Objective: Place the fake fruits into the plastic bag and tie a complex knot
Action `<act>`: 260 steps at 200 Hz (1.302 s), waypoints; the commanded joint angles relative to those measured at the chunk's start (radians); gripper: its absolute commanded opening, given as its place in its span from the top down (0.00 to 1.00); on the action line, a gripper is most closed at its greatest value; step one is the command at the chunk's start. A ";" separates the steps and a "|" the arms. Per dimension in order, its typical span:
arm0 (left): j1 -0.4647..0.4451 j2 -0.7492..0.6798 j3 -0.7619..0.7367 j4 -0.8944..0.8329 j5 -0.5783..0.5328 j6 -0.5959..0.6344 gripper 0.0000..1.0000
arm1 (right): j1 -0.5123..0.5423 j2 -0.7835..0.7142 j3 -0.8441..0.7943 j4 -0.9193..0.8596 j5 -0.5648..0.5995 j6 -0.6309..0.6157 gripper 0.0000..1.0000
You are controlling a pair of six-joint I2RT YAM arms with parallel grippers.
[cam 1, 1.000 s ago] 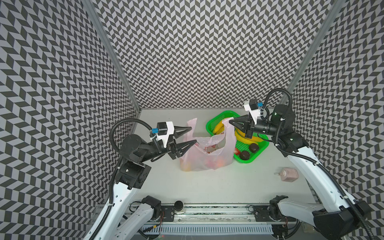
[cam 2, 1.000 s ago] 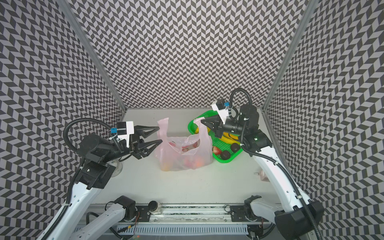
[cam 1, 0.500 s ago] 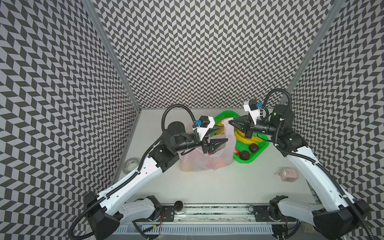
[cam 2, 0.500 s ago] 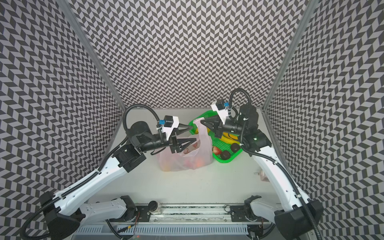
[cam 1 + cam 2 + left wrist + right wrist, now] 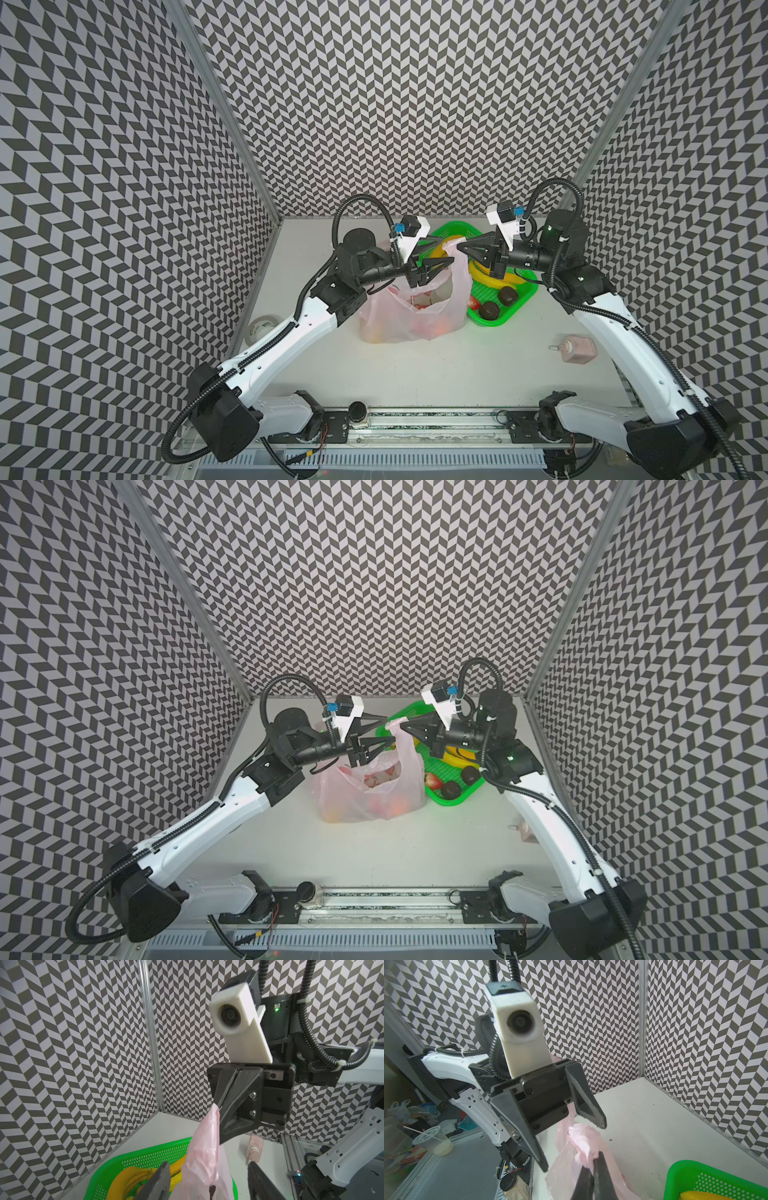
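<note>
Right wrist view.
A: Entry 1, right end effector (image 5: 595, 1159). State?
B: Jaws pressed together, clamped on the bunched top of one handle (image 5: 581, 1140) of the plastic bag (image 5: 566, 1178). In both top views the right end effector (image 5: 458, 248) (image 5: 402, 728) sits just right of centre frame. It holds that handle up above the bag's body.
A: Entry 2, left end effector (image 5: 573, 1147)?
B: Jaws apart, partly spread, nothing clamped. The held handle stands between its fingers (image 5: 519, 1126); whether the plastic touches either one, I cannot tell. In a top view the left end effector (image 5: 446, 250) is at centre frame, tips facing the right one's, just beside them.
A: Entry 3, plastic bag, location?
B: Middle of the surface (image 5: 415, 374), mouth open, lower body resting on it. It lies just left of the green basket (image 5: 515, 309), its side overlapping the basket's edge as seen. Orange and yellow fruits (image 5: 401, 808) show through the film low down.
A: Entry 4, fruits outside the bag?
B: In the basket: yellow bananas (image 5: 482, 276), two dark balls (image 5: 508, 295), one red piece (image 5: 433, 780).
A: Entry 5, markings?
B: Red fruit pictures (image 5: 419, 299) printed on the bag; any lettering is too small to read. A pink pump bottle (image 5: 575, 349) lies on the surface at right of frame, label unreadable.
</note>
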 commanded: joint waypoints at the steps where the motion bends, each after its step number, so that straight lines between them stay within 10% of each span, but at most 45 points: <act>1: 0.000 0.011 0.050 0.033 0.040 -0.002 0.47 | -0.001 -0.022 -0.007 0.050 -0.031 -0.011 1.00; 63: 0.006 0.015 0.056 0.034 0.047 0.003 0.83 | -0.002 -0.008 0.004 0.030 -0.034 -0.021 1.00; 93: 0.026 -0.008 0.055 0.016 0.044 0.004 1.00 | -0.028 -0.024 0.018 -0.010 -0.037 -0.060 0.78; 173: 0.095 -0.011 0.080 -0.020 0.216 -0.013 1.00 | -0.085 -0.079 -0.148 0.287 -0.194 -0.080 0.12; 260: 0.106 -0.006 0.080 -0.014 0.272 -0.007 1.00 | 0.071 0.093 -0.036 0.268 -0.255 -0.232 0.15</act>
